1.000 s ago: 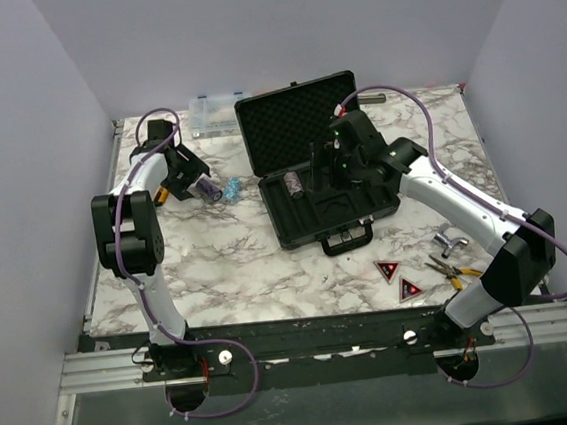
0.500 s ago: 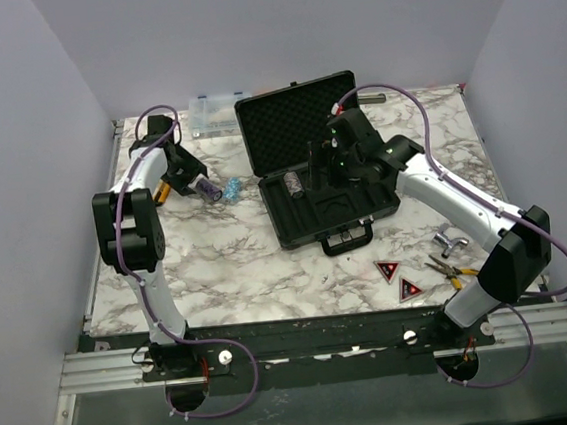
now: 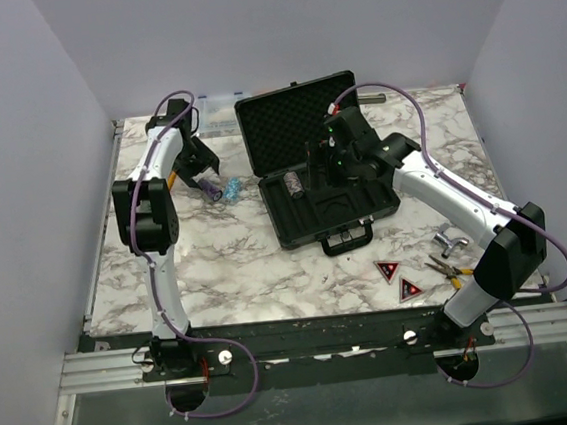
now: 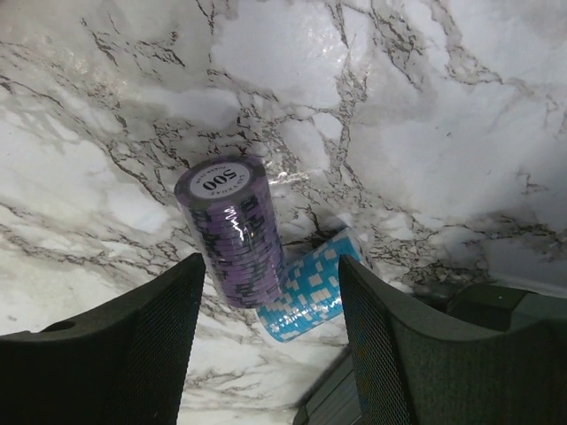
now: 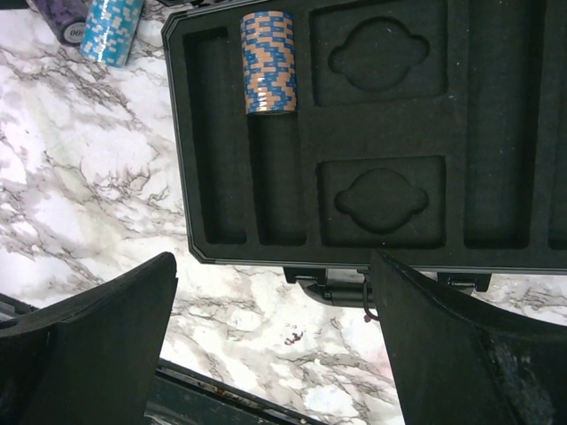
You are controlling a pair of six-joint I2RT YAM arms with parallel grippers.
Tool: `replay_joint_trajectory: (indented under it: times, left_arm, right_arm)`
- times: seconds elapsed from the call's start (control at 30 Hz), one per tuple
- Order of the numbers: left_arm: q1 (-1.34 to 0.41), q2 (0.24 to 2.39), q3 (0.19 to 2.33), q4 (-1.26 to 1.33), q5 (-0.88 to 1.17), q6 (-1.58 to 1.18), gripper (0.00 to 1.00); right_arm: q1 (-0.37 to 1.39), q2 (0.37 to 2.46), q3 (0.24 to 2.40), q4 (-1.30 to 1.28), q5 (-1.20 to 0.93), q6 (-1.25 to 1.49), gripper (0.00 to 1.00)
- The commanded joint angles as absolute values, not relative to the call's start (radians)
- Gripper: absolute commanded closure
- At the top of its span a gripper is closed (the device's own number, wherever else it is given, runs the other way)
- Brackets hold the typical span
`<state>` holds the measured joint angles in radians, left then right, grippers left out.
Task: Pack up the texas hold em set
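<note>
Because the left gripper sits open astride the purple stack, which lies on its side on the table against the blue stack, an off-centre squeeze could roll it away or drag the blue one along (both look round and loose). Further right, the case lies open with one stack slotted. The right gripper hovers over it, spread wide and empty.

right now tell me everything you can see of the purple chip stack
The purple chip stack is a short cylinder of purple chips with dark edge stripes and a white end face marked 500. It looks glossy. It lies on its side on the marble table, its far end against a light blue stack. It sits in front of the open left pincer; whether a finger touches it is unclear.
</note>
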<state>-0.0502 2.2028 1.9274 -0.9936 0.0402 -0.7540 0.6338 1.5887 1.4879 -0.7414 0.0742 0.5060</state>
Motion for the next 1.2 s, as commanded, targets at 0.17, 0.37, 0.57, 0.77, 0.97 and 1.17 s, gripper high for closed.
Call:
replay_joint_trajectory:
  times: [0.17, 0.37, 0.57, 0.77, 0.97, 1.17]
  left_arm:
    - [-0.051, 2.270, 2.045, -1.197, -0.011, -0.708, 0.42]
    - [-0.050, 2.239, 1.965, -1.181, 0.081, -0.731, 0.46]
    - [-0.063, 2.226, 1.927, -1.192, 0.103, -0.744, 0.47]
    - [-0.063, 2.214, 1.917, -1.156, 0.082, -0.724, 0.47]
    - [-0.062, 2.243, 1.981, -1.153, 0.082, -0.673, 0.45]
    - [-0.051, 2.284, 2.059, -1.179, 0.087, -0.611, 0.38]
  right_arm:
    - [0.632, 1.576, 1.517, -0.785, 0.103, 0.472, 0.07]
    - [0.632, 1.575, 1.519, -0.796, 0.089, 0.459, 0.07]
    - [0.631, 1.581, 1.526, -0.796, 0.066, 0.444, 0.07]
    - [0.633, 1.578, 1.523, -0.786, 0.052, 0.434, 0.07]
    - [0.633, 1.571, 1.522, -0.792, 0.051, 0.420, 0.07]
    - [0.633, 1.554, 1.509, -0.790, 0.058, 0.418, 0.07]
